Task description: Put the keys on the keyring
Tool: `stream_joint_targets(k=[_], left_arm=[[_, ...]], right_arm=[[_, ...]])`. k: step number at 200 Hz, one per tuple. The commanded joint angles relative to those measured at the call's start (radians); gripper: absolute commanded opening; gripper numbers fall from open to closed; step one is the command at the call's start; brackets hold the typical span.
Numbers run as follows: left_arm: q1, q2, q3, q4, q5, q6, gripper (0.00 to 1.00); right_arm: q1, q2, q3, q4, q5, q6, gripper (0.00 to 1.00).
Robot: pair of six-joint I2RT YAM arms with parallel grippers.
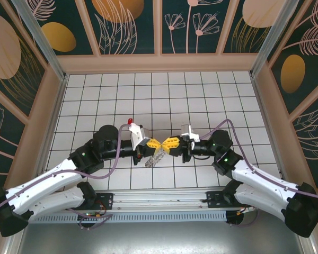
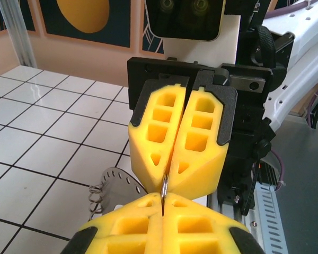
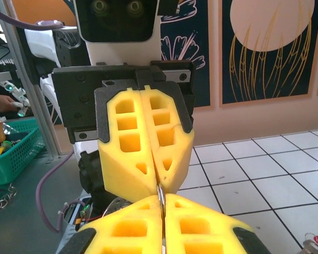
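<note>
Over the tiled table, my left gripper and right gripper pinch the keyring; next, one should fetch the key.

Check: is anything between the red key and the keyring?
Yes. The key lies on the tiles beyond the left arm's wrist, which sits between it and the keyring hanging from the shut left tool and right tool.

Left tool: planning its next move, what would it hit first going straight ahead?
The right tool, tip to tip with the left tool, both pinching a thin metal ring.
</note>
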Motion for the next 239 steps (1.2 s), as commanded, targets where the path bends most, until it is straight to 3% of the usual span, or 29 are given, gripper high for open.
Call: stream_joint_targets(k=[1,118,156,219,239], left_arm=[[0.0,0.001,0.048,-0.054,-0.004,0.051,0.0],[-0.001,0.039,0.109,-0.15,0.02,0.102,0.0],[-0.001,0.037,0.11,-0.151,0.019,0.103,0.0],[-0.001,-0.005,0.077,-0.102,-0.024,0.077,0.0],[0.0,-0.025,0.047,-0.055,-0.004,0.051,0.16]], right_arm=[[0.0,-0.031,0.035,-0.067,0.04,-0.034,0.07],[0.032,-0.029,0.058,-0.213,0.084,-0.11,0.07],[0.046,-0.029,0.061,-0.236,0.115,-0.122,0.0],[0.049,-0.068,0.054,-0.208,0.121,-0.095,0.0],[0.049,-0.089,0.052,-0.163,0.114,-0.041,0.0]])
